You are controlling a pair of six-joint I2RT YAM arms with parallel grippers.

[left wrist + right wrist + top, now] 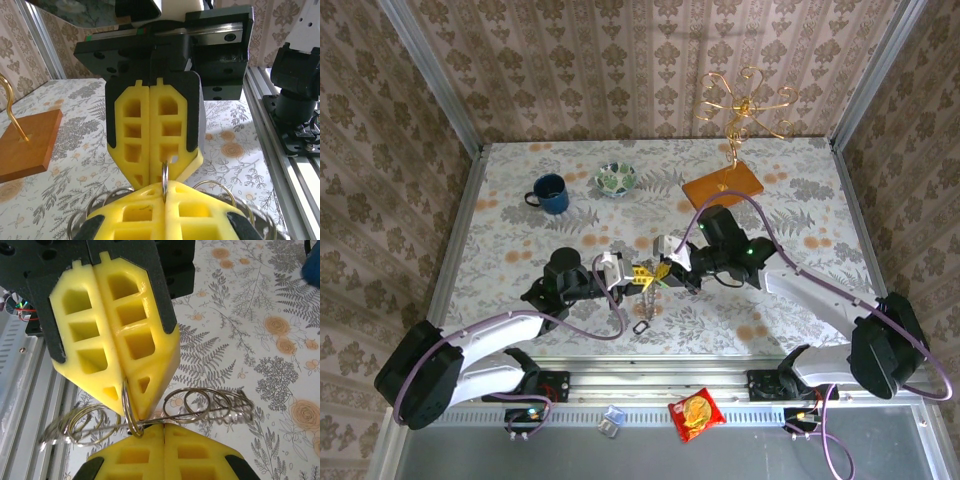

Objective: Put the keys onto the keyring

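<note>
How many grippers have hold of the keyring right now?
2. The left gripper and the right gripper are each shut on the same loop of the keyring, tip to tip. Its other loops stick out on both sides.

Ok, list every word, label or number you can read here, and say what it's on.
No text can be read in these pictures.
Red snack packet near the arm bases: it has printing, but this is too small and blurred to read.
Small blue-and-white item beside it: too small to tell whether it has any marking.
</note>
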